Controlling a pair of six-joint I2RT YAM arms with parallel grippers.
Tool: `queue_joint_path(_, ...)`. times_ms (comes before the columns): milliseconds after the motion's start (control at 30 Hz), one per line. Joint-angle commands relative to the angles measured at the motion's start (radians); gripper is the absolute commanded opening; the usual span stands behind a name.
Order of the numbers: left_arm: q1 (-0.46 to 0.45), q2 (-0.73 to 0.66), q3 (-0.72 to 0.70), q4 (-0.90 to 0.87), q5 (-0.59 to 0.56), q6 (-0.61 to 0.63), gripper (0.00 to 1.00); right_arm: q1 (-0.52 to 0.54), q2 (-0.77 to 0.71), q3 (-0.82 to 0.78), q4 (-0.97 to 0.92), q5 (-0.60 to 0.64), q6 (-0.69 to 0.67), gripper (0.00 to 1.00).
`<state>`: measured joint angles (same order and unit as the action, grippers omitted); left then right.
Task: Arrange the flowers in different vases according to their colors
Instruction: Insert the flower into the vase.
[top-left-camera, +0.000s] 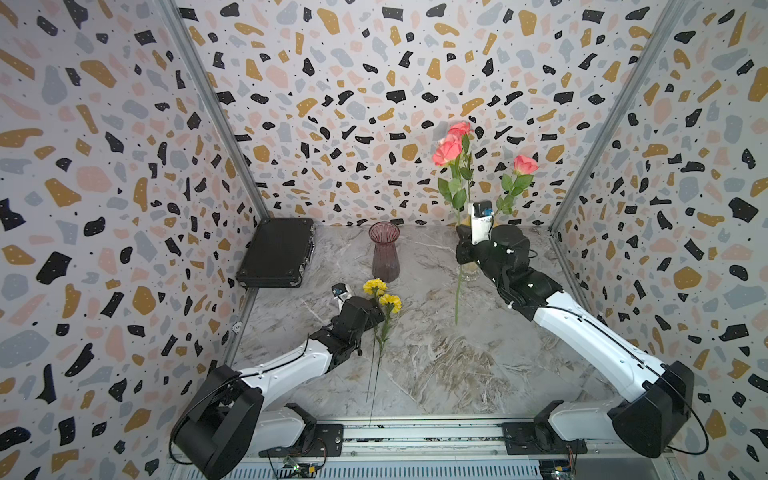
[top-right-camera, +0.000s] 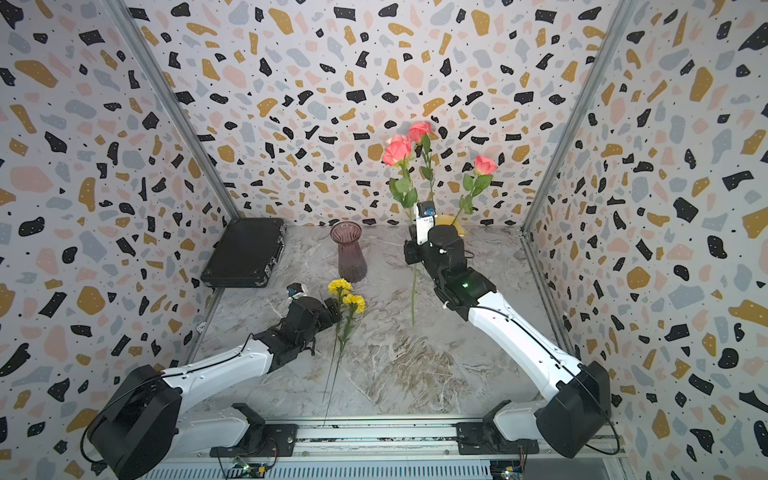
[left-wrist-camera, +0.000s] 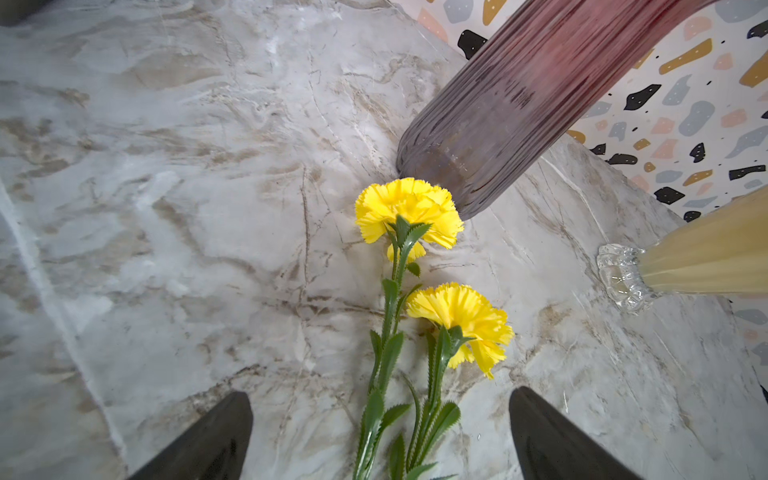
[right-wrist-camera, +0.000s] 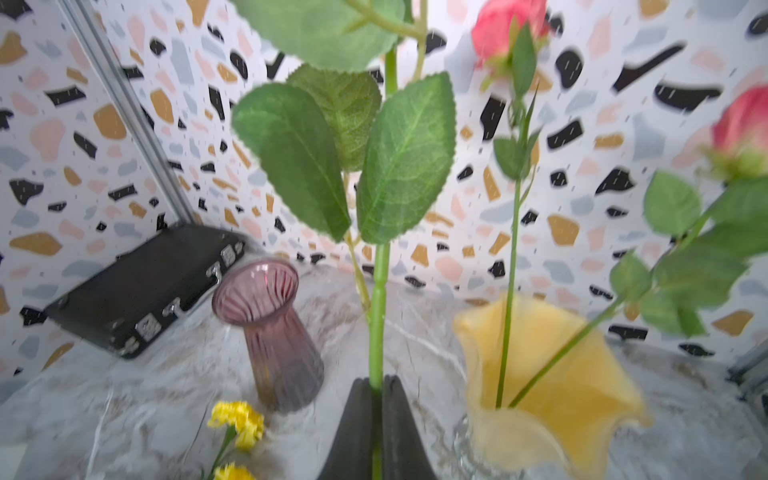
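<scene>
**Top views.** The purple vase (top-left-camera: 384, 253) is standing upright on the tabletop (top-left-camera: 436, 374) and is serving as landmark. The black case (top-left-camera: 276, 253) is lying beside it on the left arm's side. The two yellow flowers (top-left-camera: 375, 286) are lying just in front of it, blooms toward it, thin stems trailing back toward the robot. The left end effector (top-left-camera: 380, 312) is sitting at those stems. On the vase's other side the right end effector (top-right-camera: 412, 251) is carrying the held rose (top-right-camera: 397, 151) upright, in front of the yellow vase (top-right-camera: 453, 221).

**Left wrist.** The left end effector's jaws are standing wide apart, straddling both stems and gripping nothing. The farther bloom is lying just beside the purple vase's base.

**Right wrist.** The right end effector is pinching shut on the held rose's thick stem, below its broad leaves. The yellow vase, near the purple vase, is holding two roses (right-wrist-camera: 503, 29), stems leaning on its wavy rim. The purple vase is holding nothing.

**Handling, as judged.** The flowers are looking light. The rose stem is appearing stiff, the yellow stems wiry and apt to flex, so the leafy length beneath the blooms is offering the best hold, never the petals. Both vases are looking like fragile glass, easily tipped.
</scene>
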<state>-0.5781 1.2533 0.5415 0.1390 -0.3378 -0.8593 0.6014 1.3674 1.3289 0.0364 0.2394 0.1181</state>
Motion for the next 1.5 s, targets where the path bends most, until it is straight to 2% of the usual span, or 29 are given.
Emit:
queue_joint_path(0,0.0,-0.002,-0.012,0.06,0.02,0.002,1.0,-0.016,0.042,0.141,0.045,0.096,-0.109,0.0)
queue_joint_path(200,0.0,-0.019,-0.038,0.111,0.056,-0.009,0.99,-0.07,0.189,0.33,0.195,0.184,-0.253,0.0)
queue_joint_path(400,0.0,-0.037,-0.068,0.155,0.056,-0.015,0.99,-0.142,0.324,0.539,0.198,0.206,-0.299,0.0)
queue_joint_path(567,0.0,-0.021,-0.063,0.161,0.075,-0.021,0.99,-0.172,0.387,0.563,0.322,0.222,-0.384,0.0)
queue_joint_path(733,0.0,-0.009,-0.061,0.173,0.088,-0.021,0.99,-0.194,0.421,0.558,0.379,0.199,-0.364,0.0)
queue_joint_path(933,0.0,0.0,-0.061,0.184,0.097,-0.017,0.99,-0.195,0.443,0.558,0.391,0.138,-0.35,0.0)
queue_joint_path(1267,0.0,0.015,-0.055,0.192,0.114,-0.014,0.99,-0.195,0.462,0.727,0.264,0.124,-0.351,0.0)
queue_joint_path(1467,-0.001,0.024,-0.054,0.205,0.135,-0.019,0.99,-0.195,0.468,0.615,0.367,0.116,-0.36,0.0)
